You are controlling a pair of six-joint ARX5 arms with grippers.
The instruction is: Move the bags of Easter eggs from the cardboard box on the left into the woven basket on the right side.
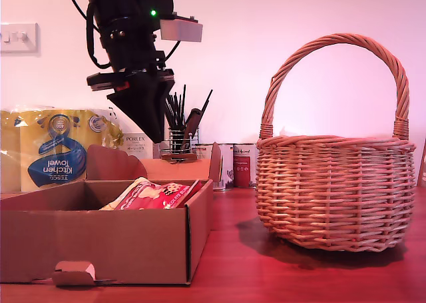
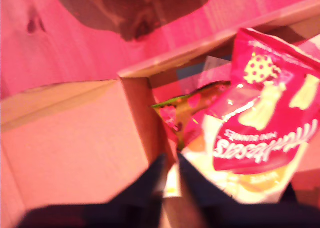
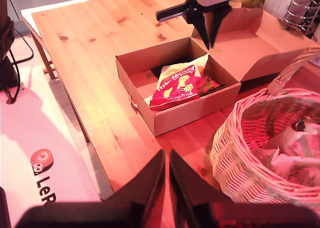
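The cardboard box [image 1: 100, 243] stands at the exterior view's left, and a red bag of Easter eggs [image 1: 156, 195] leans inside it. My first gripper [image 1: 154, 133] hangs above the box, pointing down, holding nothing. Its wrist view looks onto a box corner [image 2: 140, 102], the red bag [image 2: 265, 118] and a green printed bag [image 2: 200, 100]; the gripper [image 2: 170, 160] shows a narrow gap. The woven basket [image 1: 333, 190] sits at the exterior view's right. My second gripper [image 3: 166, 155] is shut and empty, high beside the basket [image 3: 240, 163], which holds pale bags [image 3: 295, 153]. That view also shows the box [image 3: 185, 112].
Behind the box stand a yellow-and-blue kitchen towel pack [image 1: 53, 146], a white Porlex carton [image 1: 141, 143], a black wire utensil holder [image 1: 178, 140] and tins [image 1: 233, 163]. The wooden table's edge [image 3: 100, 153] runs close to the box in the second wrist view.
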